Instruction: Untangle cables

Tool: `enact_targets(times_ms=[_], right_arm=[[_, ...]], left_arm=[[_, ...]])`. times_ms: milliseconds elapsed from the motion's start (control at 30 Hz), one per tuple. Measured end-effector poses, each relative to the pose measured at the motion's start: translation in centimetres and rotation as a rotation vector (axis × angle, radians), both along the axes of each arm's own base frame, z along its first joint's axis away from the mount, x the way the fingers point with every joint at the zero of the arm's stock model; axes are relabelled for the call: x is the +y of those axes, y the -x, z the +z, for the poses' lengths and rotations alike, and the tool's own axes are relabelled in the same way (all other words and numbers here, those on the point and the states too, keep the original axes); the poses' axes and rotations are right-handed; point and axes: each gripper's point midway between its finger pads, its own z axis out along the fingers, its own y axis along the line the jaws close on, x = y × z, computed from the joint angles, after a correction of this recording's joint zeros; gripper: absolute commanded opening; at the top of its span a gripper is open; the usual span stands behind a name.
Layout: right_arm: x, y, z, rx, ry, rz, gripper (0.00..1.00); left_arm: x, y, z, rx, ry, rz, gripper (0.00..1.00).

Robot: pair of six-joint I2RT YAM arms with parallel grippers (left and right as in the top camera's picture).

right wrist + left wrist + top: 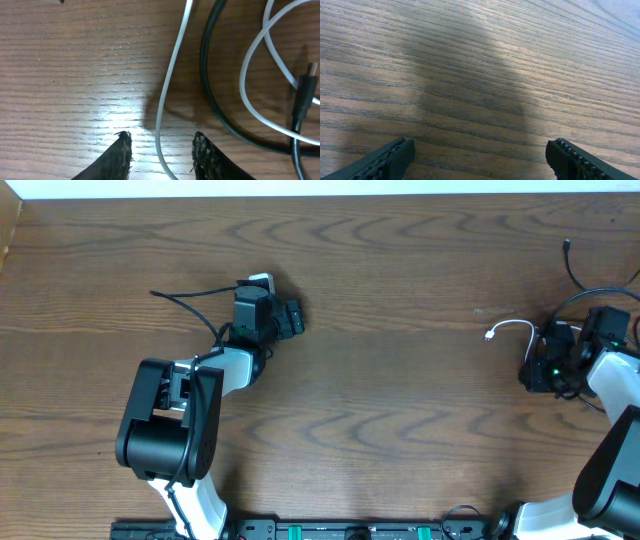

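At the table's right edge lies a tangle of cables: a white cable (512,326) with its plug pointing left, and black cables (575,280) looping behind it. My right gripper (538,360) sits low over this tangle. In the right wrist view the white cable (172,75) runs straight down between the jaws of my right gripper (161,145), which stand apart with a gap on each side of it. A black cable (210,75) curves just right of it, crossed by a white loop (245,85) and a black plug (302,100). My left gripper (480,155) is wide open over bare wood.
A thin black cord (185,298) loops out from the left arm (170,420), whose gripper (290,318) points right. The table's far edge (320,194) runs along the top. The right arm (610,460) stands by the right edge.
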Motion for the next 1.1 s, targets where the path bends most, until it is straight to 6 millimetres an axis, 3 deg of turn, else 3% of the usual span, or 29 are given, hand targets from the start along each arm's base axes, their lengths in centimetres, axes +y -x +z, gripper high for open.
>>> enact_targets(times_ms=[100, 200, 733, 900, 1100], right_arm=[[0.0, 0.4, -0.4, 0.011, 0.004, -0.001, 0.2], [0.1, 1.0, -0.9, 0.028, 0.009, 0.004, 0.01], [-0.1, 0.5, -0.7, 0.013, 0.011, -0.016, 0.01], [-0.6, -1.9, 1.9, -0.055, -0.021, -0.039, 0.01], [-3.9, -5.2, 6.7, -0.212, -0.077, -0.177, 0.01]], left_arm=[[0.0, 0.0, 0.0, 0.0, 0.0, 0.0, 0.89], [0.0, 0.0, 0.0, 0.0, 0.0, 0.0, 0.9], [0.0, 0.0, 0.0, 0.0, 0.0, 0.0, 0.9], [0.0, 0.0, 0.0, 0.0, 0.0, 0.0, 0.89], [0.0, 0.0, 0.0, 0.0, 0.0, 0.0, 0.89]])
